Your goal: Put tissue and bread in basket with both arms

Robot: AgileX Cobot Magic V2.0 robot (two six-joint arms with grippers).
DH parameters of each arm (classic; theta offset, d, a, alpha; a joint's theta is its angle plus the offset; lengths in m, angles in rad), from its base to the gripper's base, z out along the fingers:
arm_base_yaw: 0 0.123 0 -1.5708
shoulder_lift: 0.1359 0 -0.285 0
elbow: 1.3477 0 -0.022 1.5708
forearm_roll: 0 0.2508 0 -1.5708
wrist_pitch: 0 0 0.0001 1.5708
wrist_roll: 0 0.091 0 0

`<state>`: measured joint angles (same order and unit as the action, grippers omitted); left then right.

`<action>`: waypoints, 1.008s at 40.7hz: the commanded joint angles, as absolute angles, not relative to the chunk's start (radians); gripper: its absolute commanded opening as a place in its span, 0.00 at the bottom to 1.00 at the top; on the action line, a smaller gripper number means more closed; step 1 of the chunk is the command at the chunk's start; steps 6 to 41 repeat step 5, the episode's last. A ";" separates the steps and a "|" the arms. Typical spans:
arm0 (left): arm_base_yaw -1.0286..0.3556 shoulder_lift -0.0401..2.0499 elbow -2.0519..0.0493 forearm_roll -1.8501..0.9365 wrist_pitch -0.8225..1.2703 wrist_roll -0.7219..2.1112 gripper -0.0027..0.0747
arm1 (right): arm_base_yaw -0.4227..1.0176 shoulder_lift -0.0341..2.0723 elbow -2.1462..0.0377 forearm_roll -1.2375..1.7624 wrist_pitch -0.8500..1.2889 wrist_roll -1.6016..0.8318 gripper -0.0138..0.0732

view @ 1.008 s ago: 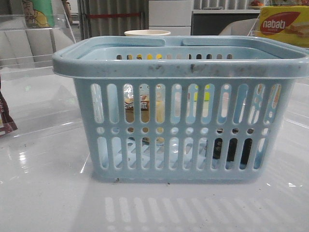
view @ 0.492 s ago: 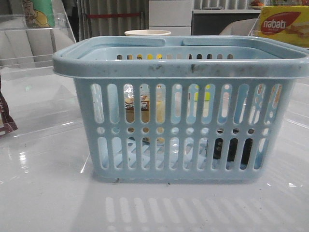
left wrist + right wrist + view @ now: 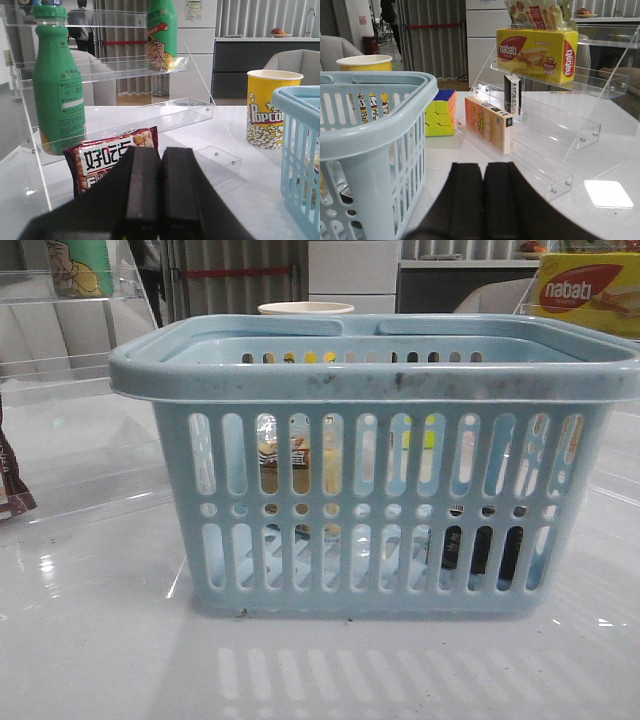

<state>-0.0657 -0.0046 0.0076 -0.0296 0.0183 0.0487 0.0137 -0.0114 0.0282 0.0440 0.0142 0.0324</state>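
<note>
Jaws of both arms are pressed together on nothing: left gripper [image 3: 160,192] before a snack packet [image 3: 112,160], right gripper [image 3: 483,200] beside the basket [image 3: 370,375] on the bench [image 3: 100,640]. Inside, bread [image 3: 298,462] stands left, tissue [image 3: 482,552] lies low right.

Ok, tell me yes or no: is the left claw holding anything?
No, the left claw is shut on nothing, its fingers pressed together above the snack packet.
</note>
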 commanded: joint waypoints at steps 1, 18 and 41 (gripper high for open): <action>-0.071 -0.021 0.012 -0.032 -0.069 0.048 0.15 | 0.008 -0.030 0.023 0.043 -0.078 0.034 0.19; -0.071 -0.021 0.012 -0.032 -0.069 0.048 0.15 | 0.008 -0.030 0.023 0.043 -0.078 0.034 0.19; -0.071 -0.021 0.012 -0.032 -0.069 0.048 0.15 | 0.008 -0.030 0.023 0.043 -0.078 0.034 0.19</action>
